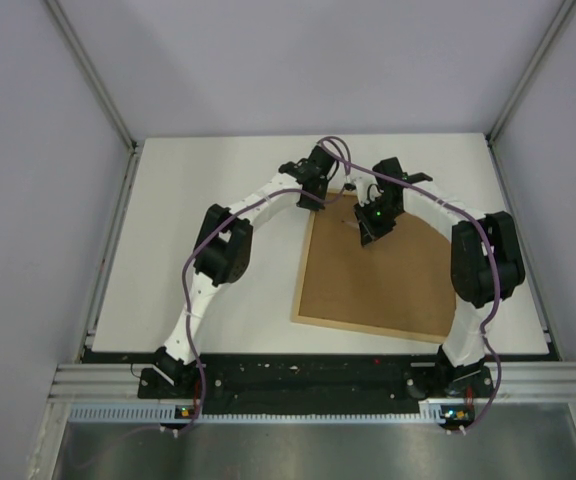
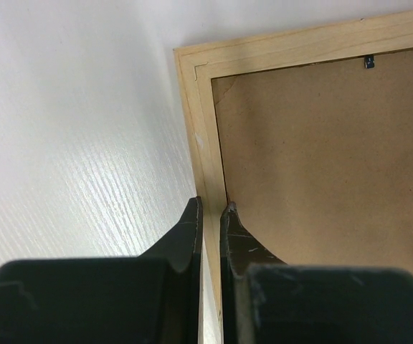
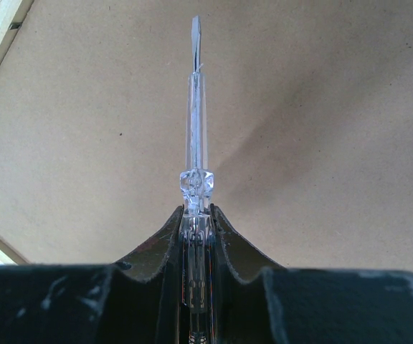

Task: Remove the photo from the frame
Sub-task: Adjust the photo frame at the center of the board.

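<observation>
With left gripper [image 2: 210, 215] clamped on the rail of the face-down rectangular light-wood picture frame [image 2: 201, 129], lever the small metal tab [image 2: 368, 62] off the brown fibreboard back [image 3: 321, 107] hiding the photo, using the clear-handled flat screwdriver [image 3: 195, 107] pinched in right gripper [image 3: 196, 215].

White table [image 1: 218, 170] with faint wood-grain texture, one frame [image 1: 388, 285] lying flat on it right of centre, brown fibreboard back facing up, light-wood rim around the board, slightly skewed to table edges

Light-wood frame [image 1: 380, 285] face-down on white table [image 1: 198, 180], brown fibreboard back up.
</observation>
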Controlling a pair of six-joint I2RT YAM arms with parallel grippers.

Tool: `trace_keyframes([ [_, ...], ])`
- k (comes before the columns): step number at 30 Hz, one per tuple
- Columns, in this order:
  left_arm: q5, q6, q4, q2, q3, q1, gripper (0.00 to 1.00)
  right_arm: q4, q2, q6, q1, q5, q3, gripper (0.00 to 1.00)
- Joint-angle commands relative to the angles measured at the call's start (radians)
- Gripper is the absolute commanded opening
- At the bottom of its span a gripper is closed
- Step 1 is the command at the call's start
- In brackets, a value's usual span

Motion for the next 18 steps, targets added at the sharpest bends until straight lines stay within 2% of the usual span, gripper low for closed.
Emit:
trace_keyframes([
  [1, 0.018, 0.022, -0.03, -0.011, 0.005, -0.001, 0.0, 0.037, -0.006, -0.008, -0.002, -0.015, 0.0, 0.0],
  [13, 0.052, -0.022, -0.035, -0.016, -0.015, 0.002, 0.0, 0.04, -0.006, -0.01, -0.003, -0.007, 0.0, 0.0],
  [18, 0.058, -0.107, -0.05, -0.021, -0.044, 0.027, 0.0, 0.052, -0.016, 0.001, -0.005, 0.056, 0.001, 0.0],
])
